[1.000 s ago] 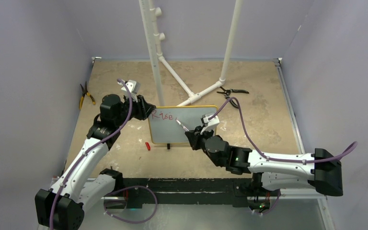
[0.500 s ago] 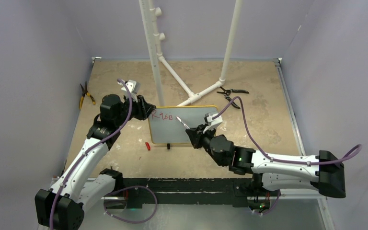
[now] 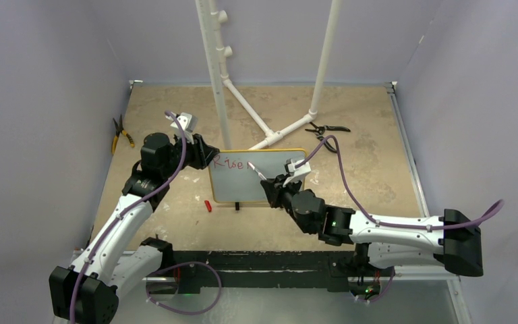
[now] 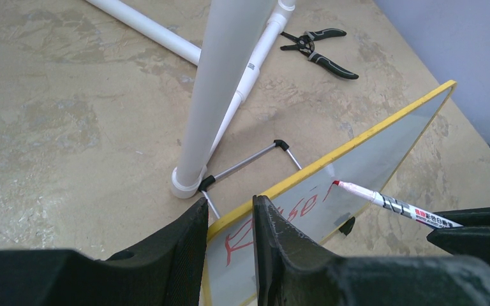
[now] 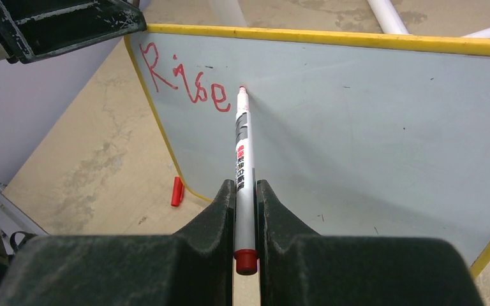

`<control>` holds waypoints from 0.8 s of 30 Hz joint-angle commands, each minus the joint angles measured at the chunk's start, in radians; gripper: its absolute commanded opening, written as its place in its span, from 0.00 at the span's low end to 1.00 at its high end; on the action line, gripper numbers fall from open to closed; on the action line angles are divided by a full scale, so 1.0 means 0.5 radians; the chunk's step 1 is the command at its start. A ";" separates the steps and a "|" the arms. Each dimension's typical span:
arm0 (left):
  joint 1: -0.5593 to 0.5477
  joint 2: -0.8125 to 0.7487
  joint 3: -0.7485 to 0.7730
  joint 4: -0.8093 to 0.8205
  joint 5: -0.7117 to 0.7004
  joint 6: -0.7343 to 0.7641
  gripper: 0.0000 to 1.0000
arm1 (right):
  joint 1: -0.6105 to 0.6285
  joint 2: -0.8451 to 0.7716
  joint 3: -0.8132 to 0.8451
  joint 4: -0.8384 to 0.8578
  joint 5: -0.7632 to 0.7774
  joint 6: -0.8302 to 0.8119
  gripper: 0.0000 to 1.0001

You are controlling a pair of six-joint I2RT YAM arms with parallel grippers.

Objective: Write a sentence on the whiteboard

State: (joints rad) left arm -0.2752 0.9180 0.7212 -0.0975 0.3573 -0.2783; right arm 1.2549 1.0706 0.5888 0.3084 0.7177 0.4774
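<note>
Right end effector (image 5: 245, 191): closed on the marker (image 5: 242, 153), lower centre of the right wrist view.
Marker: red tip points up at the board, just right of the last letter; whether it touches, cannot tell.
Cap (image 5: 177, 191): red, lying on the counter (image 3: 364, 162) left of the board's lower edge.
Whiteboard (image 5: 370, 127): standing tilted at centre of the top view, yellow frame.
Sentence (image 5: 182, 80): red "Rise" in the board's upper left.
Left end effector (image 4: 230, 204): clamped on the board's upper left corner.
Pipe frame (image 3: 216, 67): white, just behind the board.
Black pliers (image 3: 328, 128): upper right of the counter.
Yellow pliers (image 3: 120, 133): far left edge.
</note>
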 commanded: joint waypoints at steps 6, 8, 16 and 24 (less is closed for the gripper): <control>0.001 -0.004 -0.025 -0.020 0.036 -0.021 0.29 | -0.009 -0.065 0.059 -0.084 0.168 0.089 0.00; 0.001 -0.004 -0.024 -0.020 0.039 -0.023 0.29 | -0.009 -0.071 0.048 -0.119 0.166 0.128 0.00; 0.001 -0.004 -0.028 -0.017 0.050 -0.027 0.29 | -0.009 -0.071 0.008 -0.215 0.126 0.222 0.00; 0.001 -0.008 -0.028 -0.015 0.050 -0.029 0.29 | -0.008 -0.091 -0.036 -0.233 0.060 0.262 0.00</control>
State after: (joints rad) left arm -0.2749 0.9180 0.7212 -0.0975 0.3569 -0.2787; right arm 1.2560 1.0340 0.5816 0.2276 0.7319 0.5865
